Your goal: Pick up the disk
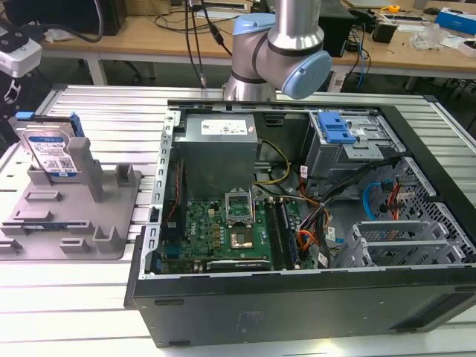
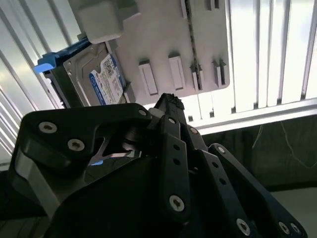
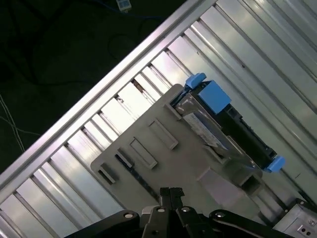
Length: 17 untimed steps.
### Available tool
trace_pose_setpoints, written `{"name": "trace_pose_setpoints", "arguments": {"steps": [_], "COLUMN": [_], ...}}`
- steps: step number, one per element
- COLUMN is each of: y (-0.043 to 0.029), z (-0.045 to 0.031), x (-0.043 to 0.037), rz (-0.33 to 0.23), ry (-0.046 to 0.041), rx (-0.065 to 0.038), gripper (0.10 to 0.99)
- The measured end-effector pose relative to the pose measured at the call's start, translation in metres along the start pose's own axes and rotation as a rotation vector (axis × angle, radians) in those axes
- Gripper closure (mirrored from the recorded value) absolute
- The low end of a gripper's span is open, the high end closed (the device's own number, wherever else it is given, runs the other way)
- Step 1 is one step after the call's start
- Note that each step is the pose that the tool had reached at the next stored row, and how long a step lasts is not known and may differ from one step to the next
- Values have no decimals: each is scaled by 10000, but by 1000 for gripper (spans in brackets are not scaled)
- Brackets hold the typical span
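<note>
Exterior view: the disk [image 1: 52,152] stands on edge in the grey fixture [image 1: 74,216] on the worktop [image 1: 67,305], at the exterior view's left and well apart from the open computer case [image 1: 297,230], so it is not picked up yet. Second wrist view: the gripper [image 2: 167,100] hovers above the fixture, near the disk [image 2: 99,74] but apart from it, fingertips closed together on nothing. First wrist view: the disk [image 3: 205,124] sits at the fixture's edge with the gripper [image 3: 171,192] clear of it, so neither grasp nor lift is done.
</note>
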<state>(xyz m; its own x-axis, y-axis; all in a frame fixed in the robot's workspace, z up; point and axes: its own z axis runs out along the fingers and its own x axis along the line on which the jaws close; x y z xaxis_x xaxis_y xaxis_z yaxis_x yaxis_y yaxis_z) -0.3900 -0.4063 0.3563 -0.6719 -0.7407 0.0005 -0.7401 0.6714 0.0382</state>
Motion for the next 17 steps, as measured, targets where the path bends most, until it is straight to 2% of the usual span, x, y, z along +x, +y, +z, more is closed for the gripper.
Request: {"name": "trace_pose_setpoints", "arguments": {"steps": [5,10,11,13,14,16,17], "y": [0,0,-1,-1,-1,-1,-1], "z": [5,13,16,17,18,21,23], "x": [0,0,0,0,0,0,0], "rz": [-1034,-2473,-3034,-3524,-3774,-4188,-4710], "ry": [39,91,111,130,140,155,176], "rx": [1,-2,-2,-2,-2,-2,-2], "gripper": [980,980,918,792,792,663,663]}}
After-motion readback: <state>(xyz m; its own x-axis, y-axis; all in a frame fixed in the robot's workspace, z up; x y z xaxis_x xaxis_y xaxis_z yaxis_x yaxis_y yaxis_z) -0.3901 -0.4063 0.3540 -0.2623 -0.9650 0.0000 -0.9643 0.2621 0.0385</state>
